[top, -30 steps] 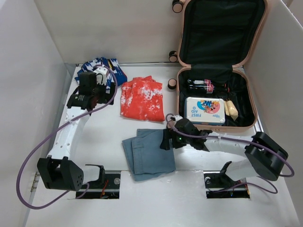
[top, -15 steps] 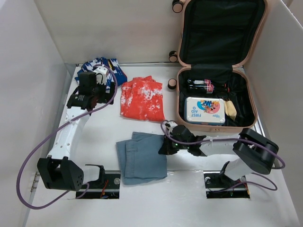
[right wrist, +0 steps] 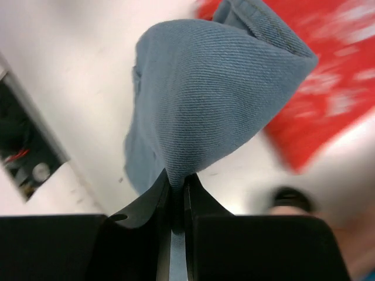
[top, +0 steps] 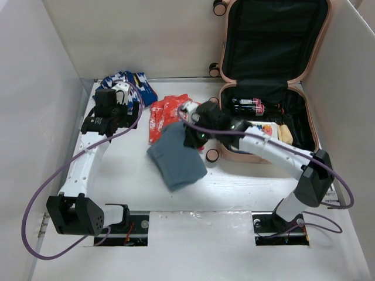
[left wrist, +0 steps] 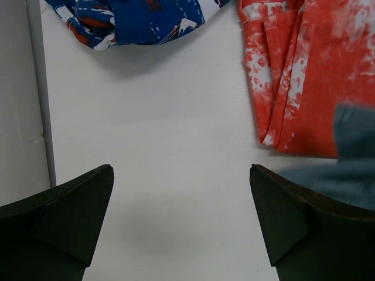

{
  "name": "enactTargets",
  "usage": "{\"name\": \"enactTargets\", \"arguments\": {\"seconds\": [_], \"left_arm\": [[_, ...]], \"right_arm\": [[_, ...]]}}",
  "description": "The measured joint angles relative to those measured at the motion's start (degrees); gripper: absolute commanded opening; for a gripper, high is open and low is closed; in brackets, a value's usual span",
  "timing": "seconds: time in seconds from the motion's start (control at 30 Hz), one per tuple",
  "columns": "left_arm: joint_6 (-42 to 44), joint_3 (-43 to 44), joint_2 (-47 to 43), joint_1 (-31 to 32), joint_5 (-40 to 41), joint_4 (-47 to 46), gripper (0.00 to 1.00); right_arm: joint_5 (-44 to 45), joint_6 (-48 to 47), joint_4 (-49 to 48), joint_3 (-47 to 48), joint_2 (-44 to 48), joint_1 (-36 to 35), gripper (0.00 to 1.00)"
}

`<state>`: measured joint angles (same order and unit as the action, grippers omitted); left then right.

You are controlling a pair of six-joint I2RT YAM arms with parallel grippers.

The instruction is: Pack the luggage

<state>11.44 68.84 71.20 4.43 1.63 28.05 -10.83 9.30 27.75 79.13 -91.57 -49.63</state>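
Note:
The peach-pink luggage (top: pixel 312 111) lies open at the back right, its lid leaning on the wall. Inside are dark bottles (top: pixel 249 105), a first aid tin (top: pixel 266 127) and a cream item (top: pixel 285 133). My right gripper (top: pixel 188 136) (right wrist: pixel 177 182) is shut on the blue-grey denim garment (top: pixel 176 158) (right wrist: pixel 217 111), which hangs lifted over the table just left of the luggage. An orange-red garment (top: pixel 161 114) (left wrist: pixel 316 76) lies behind it. My left gripper (top: pixel 111 126) (left wrist: pixel 181 222) stands open above bare table, near a blue patterned garment (top: pixel 126 82) (left wrist: pixel 135 17).
White walls enclose the table on the left, back and right. A luggage wheel (top: pixel 212 156) sticks out at the case's near-left corner, close to the hanging denim. Two arm bases sit at the near edge.
My right gripper closed on the denim garment at the near middle of the table, then lifted it up and back toward the luggage's left side. The left arm stayed put.

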Motion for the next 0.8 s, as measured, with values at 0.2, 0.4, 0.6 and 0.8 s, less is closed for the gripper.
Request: {"name": "enactTargets", "arguments": {"seconds": [0.2,0.4,0.6,0.8], "left_arm": [[0.5,0.0,0.3,0.0,1.1,0.0,1.0],[0.9,0.0,0.5,0.0,1.8,-0.3,1.0],[1.1,0.0,2.6,0.0,2.2,-0.8,1.0],[1.2,0.0,5.0,0.0,2.4,-0.9,1.0]], "right_arm": [[-0.7,-11.5,5.6,6.3,0.0,20.1,0.0],[-6.8,-21.4,8.1,5.1,0.3,41.2,0.0],[-12.6,-27.4,6.4,1.3,-0.1,54.7,0.0],[-15.0,-29.3,4.8,3.0,-7.7,60.5,0.0]]}}
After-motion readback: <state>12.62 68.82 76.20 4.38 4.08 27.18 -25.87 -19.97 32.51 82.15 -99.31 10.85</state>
